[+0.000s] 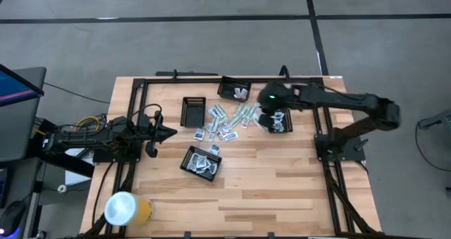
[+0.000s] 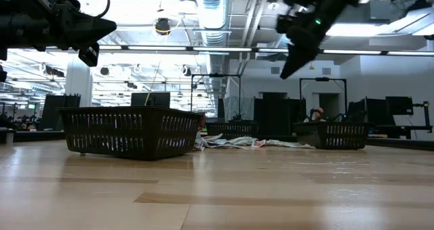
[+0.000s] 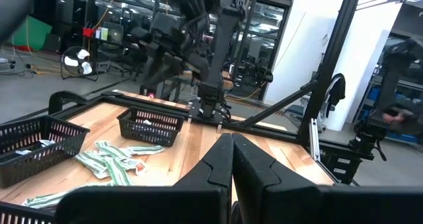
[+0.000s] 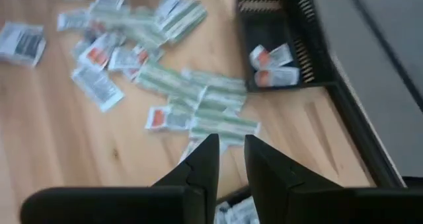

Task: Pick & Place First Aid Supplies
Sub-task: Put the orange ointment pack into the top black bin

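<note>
1. My right gripper hangs in the air above the loose pile of first aid supplies, jaws a narrow slit apart with nothing visible between them.
2. The packets lie just below and ahead of my fingertips, overlapping; two red-marked sachets already sit in the black mesh tray beyond the pile.
3. Risk: coming down on layered green-white strips, I may pinch several at once or slide one flat along the wood.
4. Risk: with jaws this narrow, I could push packets aside rather than straddle an edge.
5. My left gripper waits closed, well away from the pile.
</note>
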Robot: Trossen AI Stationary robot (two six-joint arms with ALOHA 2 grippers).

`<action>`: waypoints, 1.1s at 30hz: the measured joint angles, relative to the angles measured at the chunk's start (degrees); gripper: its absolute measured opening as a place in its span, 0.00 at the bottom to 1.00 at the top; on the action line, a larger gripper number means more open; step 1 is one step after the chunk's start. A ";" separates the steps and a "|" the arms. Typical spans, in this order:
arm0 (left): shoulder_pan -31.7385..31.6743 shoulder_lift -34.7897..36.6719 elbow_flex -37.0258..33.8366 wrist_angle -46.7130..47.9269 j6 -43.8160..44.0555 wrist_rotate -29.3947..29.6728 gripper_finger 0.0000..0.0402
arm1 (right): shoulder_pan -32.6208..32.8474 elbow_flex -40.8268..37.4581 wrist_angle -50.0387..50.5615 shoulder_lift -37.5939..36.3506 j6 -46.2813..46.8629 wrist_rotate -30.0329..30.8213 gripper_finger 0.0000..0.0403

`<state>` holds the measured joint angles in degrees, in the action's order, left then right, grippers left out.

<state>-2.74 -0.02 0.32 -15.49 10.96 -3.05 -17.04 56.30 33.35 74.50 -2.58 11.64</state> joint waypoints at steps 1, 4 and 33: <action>0.00 -0.02 0.00 0.00 0.00 0.00 0.02 | -0.03 -3.47 -3.31 -2.42 0.71 0.18 0.17; 0.00 -0.01 0.00 0.00 0.00 0.01 0.02 | 0.69 -11.00 -12.75 -7.76 3.82 0.04 0.17; -0.02 -0.02 0.00 -0.03 0.00 0.00 0.02 | 10.23 -15.24 -43.26 17.50 -4.83 0.27 0.17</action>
<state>-2.76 -0.03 0.32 -15.51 10.96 -3.04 -6.80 41.06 -9.92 92.00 -7.41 11.92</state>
